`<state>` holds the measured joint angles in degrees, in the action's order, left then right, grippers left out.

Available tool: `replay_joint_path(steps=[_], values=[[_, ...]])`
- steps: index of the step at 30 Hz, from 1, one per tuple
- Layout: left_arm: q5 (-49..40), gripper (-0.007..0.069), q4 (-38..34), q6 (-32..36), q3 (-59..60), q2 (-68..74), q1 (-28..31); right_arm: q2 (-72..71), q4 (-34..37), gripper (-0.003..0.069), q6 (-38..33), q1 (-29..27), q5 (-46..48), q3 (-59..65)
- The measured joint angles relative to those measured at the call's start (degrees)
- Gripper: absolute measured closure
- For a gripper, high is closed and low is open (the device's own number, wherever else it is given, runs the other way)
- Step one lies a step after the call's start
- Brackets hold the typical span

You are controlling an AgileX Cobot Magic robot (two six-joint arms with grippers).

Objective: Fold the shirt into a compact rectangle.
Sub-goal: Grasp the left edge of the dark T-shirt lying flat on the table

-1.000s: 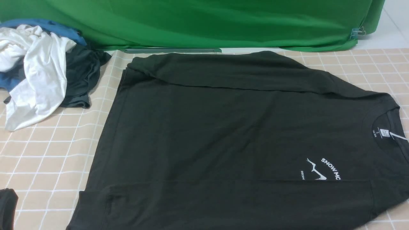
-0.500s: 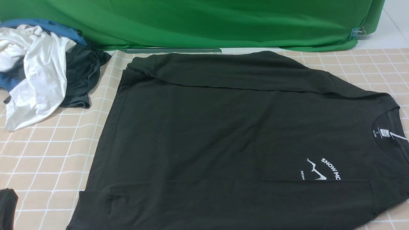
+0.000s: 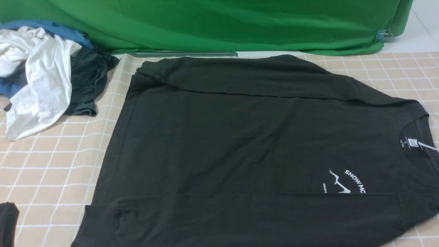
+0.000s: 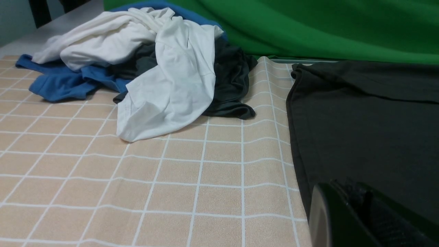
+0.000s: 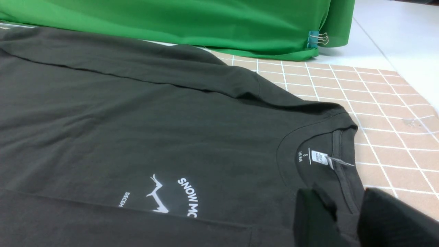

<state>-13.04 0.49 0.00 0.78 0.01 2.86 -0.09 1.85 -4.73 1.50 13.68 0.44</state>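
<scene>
One black T-shirt [image 3: 240,144] lies flat across the desk [image 3: 51,164] centre, collar toward the right edge, far and near sides folded inward. Left gripper [image 4: 343,199]: clenched by the hem. Right gripper [image 5: 351,212]: released, over the collar

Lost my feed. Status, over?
Left gripper shut, hem end of the shirt. Right gripper open at the collar. Both long sides folded in. Clothes pile apart, left.
</scene>
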Motion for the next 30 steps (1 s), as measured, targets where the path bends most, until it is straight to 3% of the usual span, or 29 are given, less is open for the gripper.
replay_joint_path(steps=[3,7,9,11,14,18,21,23,24,25,27,30], values=[[4.15,0.0601,-2.13,0.00,0.00,0.00,0.00,0.00,0.00,0.0416,0.00,0.00,-0.44,0.00],[17.77,0.0601,-16.21,-7.23,0.00,0.00,0.00,0.00,1.08,0.0416,1.64,0.00,-1.97,0.00],[21.97,0.0601,-19.83,-10.21,0.00,0.00,0.00,0.00,3.34,0.0416,5.44,0.00,-4.06,0.00],[30.61,0.0601,-23.26,-14.88,0.00,0.00,0.00,0.00,8.91,0.0416,17.31,0.00,-11.24,0.00],[42.17,0.0601,-24.22,-17.41,0.00,0.00,0.00,0.00,12.05,0.0417,29.13,0.00,-19.25,0.00],[53.79,0.0601,-22.40,-18.59,-1.34,-0.11,0.00,0.00,13.04,0.0417,32.77,0.00,-24.26,0.00],[46.91,0.0601,-17.88,-18.90,-8.97,0.09,0.00,0.00,13.29,0.0421,33.28,-0.05,-26.98,0.00],[34.40,0.0601,-12.78,-18.95,-17.20,2.50,0.00,0.00,13.29,0.0425,36.46,-0.05,-31.27,0.00],[32.91,0.0601,-12.25,-18.95,-18.06,3.30,0.00,0.00,13.29,0.0426,36.80,-0.05,-32.34,0.00],[17.49,0.0602,-7.59,-18.95,-26.46,8.87,0.00,0.00,13.29,0.0435,39.21,-0.05,-35.72,-0.56],[7.56,0.0602,-6.23,-18.05,-31.72,13.14,0.00,0.51,12.95,0.0443,39.45,0.00,-34.85,-2.49],[-9.37,0.0602,-8.58,-10.86,-40.16,25.29,0.00,4.48,7.94,0.0468,37.60,0.77,-25.18,-12.52]])
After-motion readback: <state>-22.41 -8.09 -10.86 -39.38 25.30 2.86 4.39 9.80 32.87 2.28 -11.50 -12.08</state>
